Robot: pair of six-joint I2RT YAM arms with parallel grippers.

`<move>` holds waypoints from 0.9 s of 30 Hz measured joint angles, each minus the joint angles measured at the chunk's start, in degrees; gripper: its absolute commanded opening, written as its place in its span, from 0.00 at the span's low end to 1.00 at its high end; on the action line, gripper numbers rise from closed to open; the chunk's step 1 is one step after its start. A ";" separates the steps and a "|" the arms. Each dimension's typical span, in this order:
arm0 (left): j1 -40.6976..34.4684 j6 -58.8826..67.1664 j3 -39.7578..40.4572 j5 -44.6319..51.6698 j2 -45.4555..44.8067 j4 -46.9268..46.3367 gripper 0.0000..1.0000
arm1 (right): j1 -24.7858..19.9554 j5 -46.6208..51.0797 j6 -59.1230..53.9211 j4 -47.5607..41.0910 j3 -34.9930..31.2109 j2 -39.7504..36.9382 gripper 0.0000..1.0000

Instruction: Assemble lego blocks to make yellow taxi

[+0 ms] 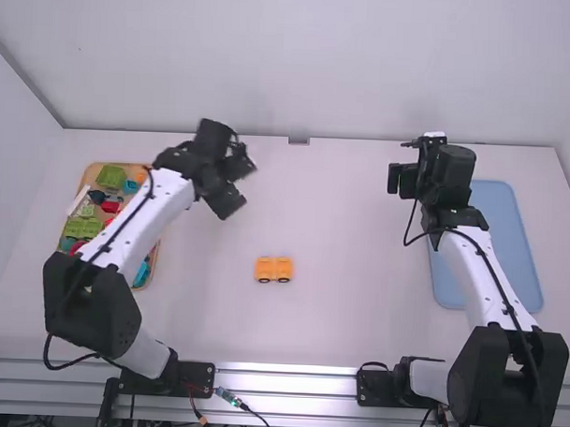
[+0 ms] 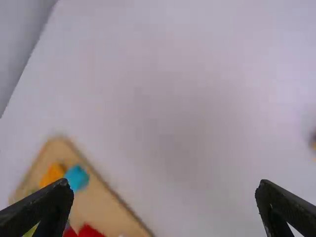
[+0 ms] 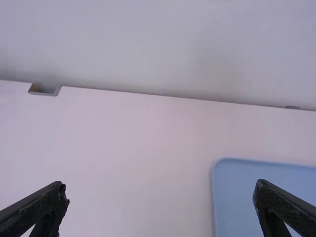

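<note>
Yellow car [image 1: 273,269] sat upright on table [image 1: 356,314], between grippers' sides. Base seemed joined; step in hand looked like fetching upper parts. Left gripper [image 2: 164,183] was empty, fingers spread, near parts tray [image 2: 106,207]. Right gripper [image 3: 160,183] also gaped empty, near blue tray [image 3: 242,202]. Next move likely called for picking yellow block [image 2: 52,174], then pressing it squarely onto car.

On the right of your white bench [image 1: 356,319] lies a blue tray [image 1: 496,210]. Behind the bench rises a pale wall [image 1: 300,64], and at its foot you see what is probably a grey bracket [image 1: 299,140].
</note>
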 measured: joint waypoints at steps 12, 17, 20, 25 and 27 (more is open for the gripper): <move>30.12 -37.16 -1.68 -0.74 0.09 0.37 0.99 | -0.02 0.02 -0.22 -0.04 0.00 0.00 0.99; 37.20 -45.48 -9.07 -0.83 0.22 5.57 0.99 | 0.00 0.02 -0.17 -0.07 -0.02 0.00 0.99; 39.98 -47.67 -12.81 -0.83 0.50 8.76 0.99 | 0.00 -0.02 -0.20 -0.07 0.00 0.00 0.99; 43.76 -49.83 -18.10 -0.81 0.57 12.13 0.93 | 0.00 -0.02 0.04 -0.07 0.00 0.02 0.99; 44.65 -49.96 -18.97 -0.81 0.57 12.76 0.91 | -0.02 0.02 -0.17 -0.04 0.00 0.02 0.99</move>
